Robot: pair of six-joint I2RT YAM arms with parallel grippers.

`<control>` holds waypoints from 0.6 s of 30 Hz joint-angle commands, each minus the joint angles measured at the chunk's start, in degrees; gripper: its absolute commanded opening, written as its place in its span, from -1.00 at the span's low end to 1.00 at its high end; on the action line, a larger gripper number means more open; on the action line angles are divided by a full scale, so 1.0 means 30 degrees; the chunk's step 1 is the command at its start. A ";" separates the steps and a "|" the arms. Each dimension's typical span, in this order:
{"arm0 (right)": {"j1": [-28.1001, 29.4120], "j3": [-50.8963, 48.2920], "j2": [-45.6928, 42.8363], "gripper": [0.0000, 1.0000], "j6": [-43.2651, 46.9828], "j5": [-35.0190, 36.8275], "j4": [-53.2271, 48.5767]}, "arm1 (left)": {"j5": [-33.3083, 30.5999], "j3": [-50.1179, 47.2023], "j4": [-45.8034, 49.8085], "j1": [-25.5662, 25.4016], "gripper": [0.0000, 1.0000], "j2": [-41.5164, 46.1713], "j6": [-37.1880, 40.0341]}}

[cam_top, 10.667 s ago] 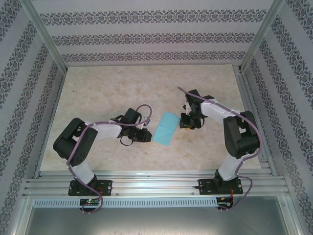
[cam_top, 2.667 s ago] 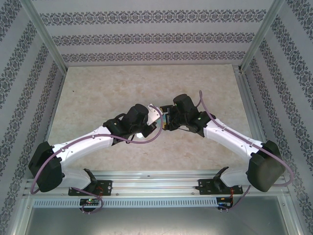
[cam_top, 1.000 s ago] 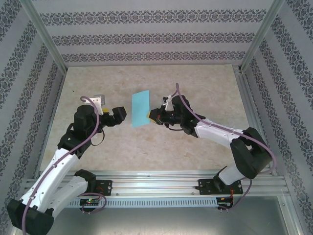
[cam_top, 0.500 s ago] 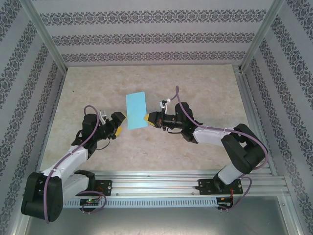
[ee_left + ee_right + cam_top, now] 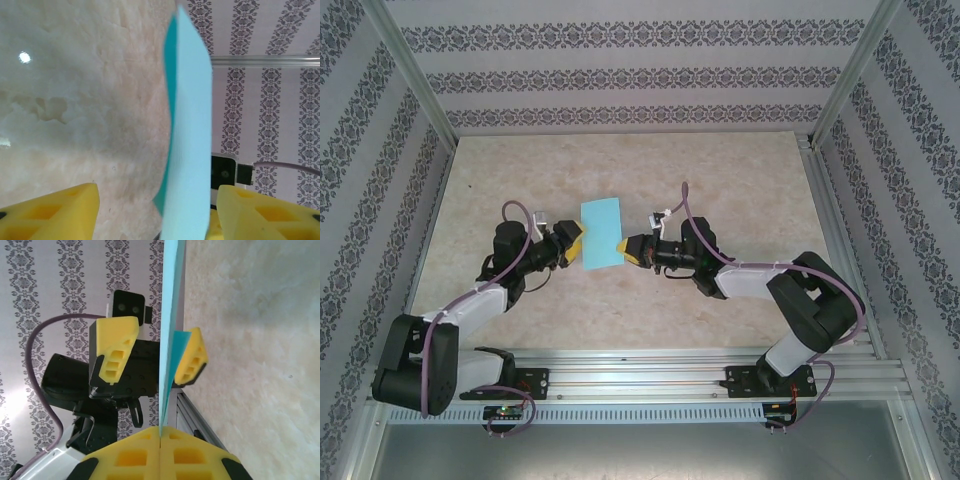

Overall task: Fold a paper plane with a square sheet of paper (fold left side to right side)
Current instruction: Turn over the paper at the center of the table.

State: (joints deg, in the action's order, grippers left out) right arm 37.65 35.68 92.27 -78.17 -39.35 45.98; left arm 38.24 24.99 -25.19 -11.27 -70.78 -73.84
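Note:
The square sheet of paper (image 5: 602,232) is cyan and folded into a narrow rectangle, held up off the table between both arms. My right gripper (image 5: 625,248) is shut on its right edge; in the right wrist view the yellow pads (image 5: 125,455) meet on the thin paper edge (image 5: 170,315). My left gripper (image 5: 573,243) stands open at the left edge. In the left wrist view the paper (image 5: 187,125) stands between its two yellow fingers (image 5: 50,215), close to the right one with a gap on the left. Two layers of paper show there.
The beige marbled table top (image 5: 720,190) lies beneath the arms, inside patterned walls with metal corner posts. An aluminium rail (image 5: 640,375) carrying both arm bases runs along the near edge. A small white glare spot (image 5: 24,57) sits on the table.
My left gripper has moved slightly left and its jaws have opened wider around the paper's left edge. My right gripper has moved left and shut on the paper's right edge.

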 commanded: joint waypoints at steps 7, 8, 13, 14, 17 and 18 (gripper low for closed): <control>0.0078 -0.0800 0.1314 -1.00 0.0061 -0.0213 0.1462 | 0.0732 0.1352 -0.0800 0.0128 -0.30 -0.1769 0.1833; 0.0008 -0.0847 0.1400 -1.00 0.0125 -0.0213 0.1462 | 0.0633 0.1416 -0.0510 0.0138 -0.35 -0.1870 0.2102; -0.0127 -0.1268 0.1988 -0.98 0.0133 -0.0299 0.1933 | 0.0748 0.1806 0.0435 -0.0124 -0.66 -0.2674 0.3342; -0.0135 -0.1312 0.2091 -0.95 0.0129 -0.0300 0.1987 | 0.0732 0.1893 0.0581 -0.0191 -0.72 -0.2864 0.3544; -0.0218 -0.1460 0.2230 -0.86 0.0331 -0.0216 0.1970 | 0.0774 0.2223 0.0908 -0.0537 -0.89 -0.3675 0.4355; -0.0265 -0.1511 0.2232 -0.78 0.0480 -0.0185 0.1881 | 0.0749 0.2327 0.1031 -0.0699 -0.92 -0.3960 0.4683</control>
State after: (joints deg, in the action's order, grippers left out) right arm 37.54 31.83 98.54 -78.13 -39.40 48.71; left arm 39.83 30.20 -24.12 -12.14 -81.01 -64.73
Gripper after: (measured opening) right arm 0.094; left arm 0.053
